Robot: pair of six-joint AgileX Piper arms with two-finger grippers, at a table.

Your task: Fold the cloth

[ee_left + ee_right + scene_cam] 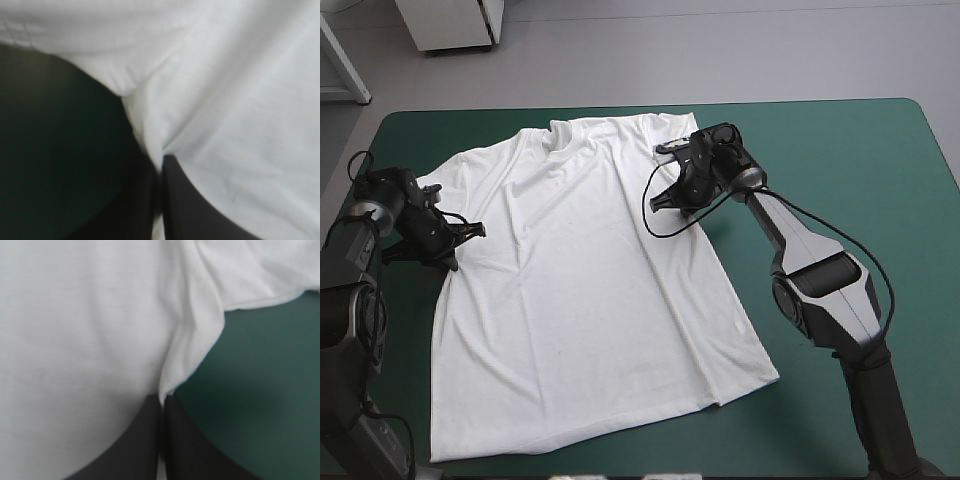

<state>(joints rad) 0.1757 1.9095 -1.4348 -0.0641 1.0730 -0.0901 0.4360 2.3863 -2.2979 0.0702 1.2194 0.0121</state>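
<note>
A white T-shirt (590, 290) lies spread flat across the tabletop (840, 170), its collar (565, 135) toward the far edge and its hem (600, 425) close to the near one, with both robot arms reaching in from either side. The left pincer (460, 245) sits at the shirt's side edge just below the sleeve. Seen from its own wrist, it is clenched on the T-shirt, a thin fold of white cloth caught between the black fingers (200, 210) where sleeve and side seam meet, dark teal-green cover beside it. The right pincer (668, 200) rests on the opposite side, at the matching spot under the other sleeve. It too is clamped on the T-shirt: a narrow ridge of fabric rises from between its fingers (130, 440), with bare cover showing just alongside. The rest of the shirt lies smooth, only lightly creased.
</note>
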